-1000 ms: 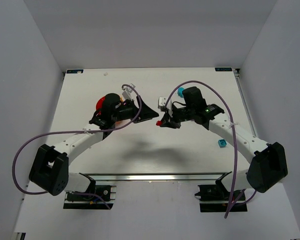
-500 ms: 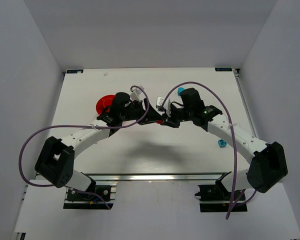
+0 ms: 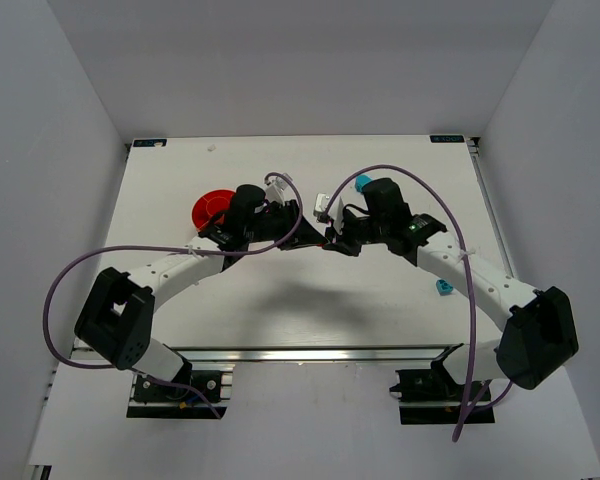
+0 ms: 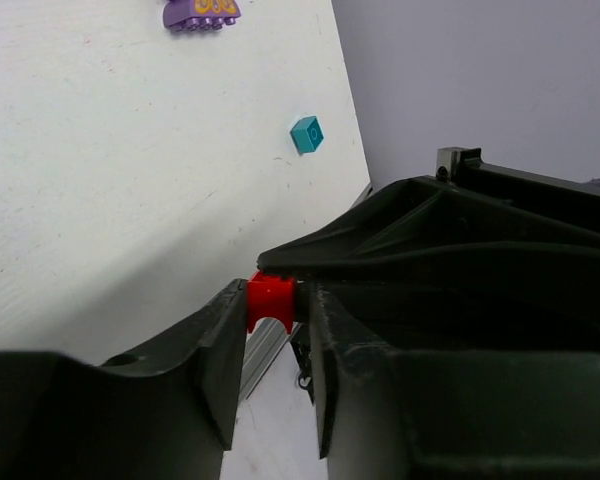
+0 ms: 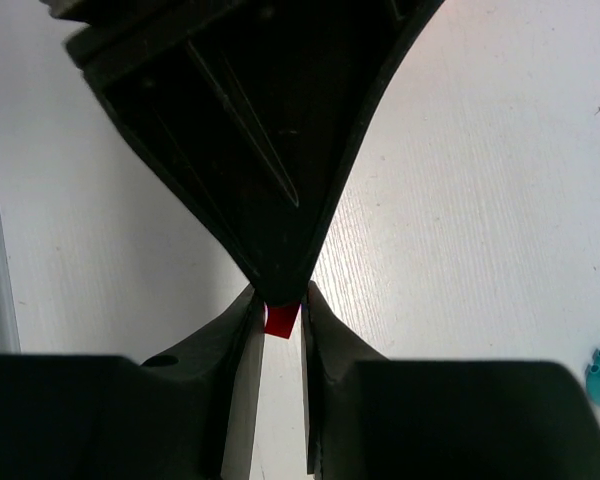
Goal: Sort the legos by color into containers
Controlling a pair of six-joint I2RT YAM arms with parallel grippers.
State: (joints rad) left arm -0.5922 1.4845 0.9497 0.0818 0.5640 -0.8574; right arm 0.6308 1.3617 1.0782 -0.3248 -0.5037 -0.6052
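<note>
A small red lego (image 4: 271, 300) hangs above the table's middle, pinched in my right gripper. My left gripper (image 4: 276, 296) is closing on it, with a gap still left at one finger. My right gripper (image 5: 280, 302) comes from the opposite side and is shut on the same red lego (image 5: 281, 319). In the top view the two grippers meet tip to tip, left gripper (image 3: 314, 243) against right gripper (image 3: 328, 243). The orange-red bowl (image 3: 212, 207) stands to the left, beside the left wrist.
A cyan lego (image 3: 442, 287) lies under the right forearm, and another cyan one (image 3: 361, 182) sits behind the right wrist. The left wrist view shows a purple lego (image 4: 201, 12) and a cyan lego (image 4: 306, 134) on the white table.
My left arm has moved slightly, beside the right gripper, and its jaws are closing on the red lego. The right gripper has held still with the lego.
</note>
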